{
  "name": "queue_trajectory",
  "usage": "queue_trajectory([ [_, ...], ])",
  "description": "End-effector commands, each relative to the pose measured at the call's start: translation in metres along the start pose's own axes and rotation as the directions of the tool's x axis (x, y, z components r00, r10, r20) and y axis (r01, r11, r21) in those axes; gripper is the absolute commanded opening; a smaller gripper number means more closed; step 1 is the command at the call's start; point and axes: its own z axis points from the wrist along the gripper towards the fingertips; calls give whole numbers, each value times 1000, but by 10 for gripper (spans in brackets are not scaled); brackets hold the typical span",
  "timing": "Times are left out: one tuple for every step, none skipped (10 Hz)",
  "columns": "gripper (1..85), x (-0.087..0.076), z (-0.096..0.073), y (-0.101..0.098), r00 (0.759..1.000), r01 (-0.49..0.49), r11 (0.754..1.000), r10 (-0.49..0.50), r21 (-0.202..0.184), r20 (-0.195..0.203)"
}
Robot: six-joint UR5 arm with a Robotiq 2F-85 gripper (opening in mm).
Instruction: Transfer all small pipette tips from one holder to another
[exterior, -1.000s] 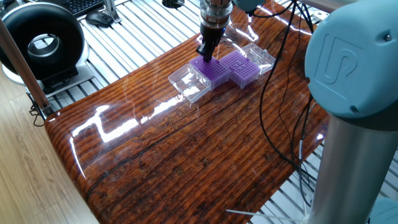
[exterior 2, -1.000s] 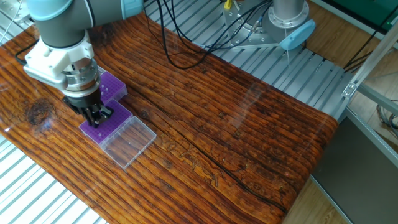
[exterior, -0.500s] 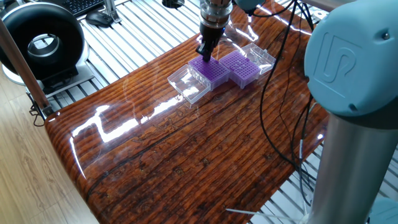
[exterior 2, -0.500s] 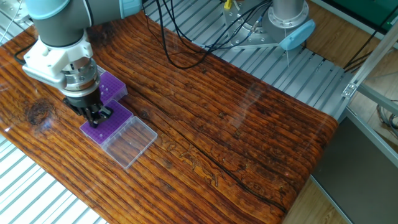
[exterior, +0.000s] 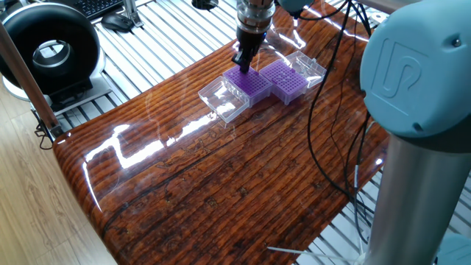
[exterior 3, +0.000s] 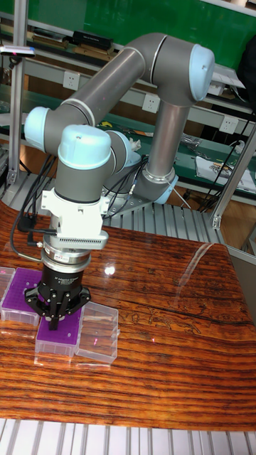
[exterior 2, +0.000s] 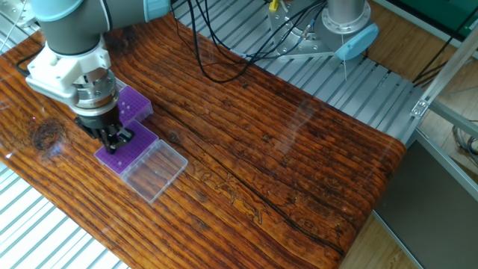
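Observation:
Two purple grid racks sit side by side at the table's far end. My gripper points straight down onto the nearer rack, its tips at the rack's top face. In the other fixed view the gripper stands over that same rack. The second rack lies just behind it. From the tall fixed view the fingers converge to a point and look shut. The small pipette tips are too small to make out, so I cannot tell whether one sits between the fingers.
A clear hinged lid lies open beside the nearer rack, and another clear lid beside the second rack. Black cables trail over the wooden table. Slatted metal benching surrounds the table.

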Motion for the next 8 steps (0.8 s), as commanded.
queue_trajectory([
  [10, -3, -2, -3, 1000, -21, 1000, 21, 5, 12],
  [10, -3, -3, -3, 1000, -27, 1000, 26, 8, 11],
  [10, -2, -5, -5, 999, -32, 999, 32, 21, 5],
  [10, -1, -7, -5, 999, -40, 999, 40, 30, 0],
  [10, -1, -9, -5, 999, -43, 999, 43, 27, 0],
  [10, 0, -12, -4, 999, -45, 999, 45, 25, -2],
  [10, 1, -15, -4, 999, -51, 998, 51, 26, -3],
  [10, 1, -17, -4, 998, -57, 998, 57, 27, 0],
])
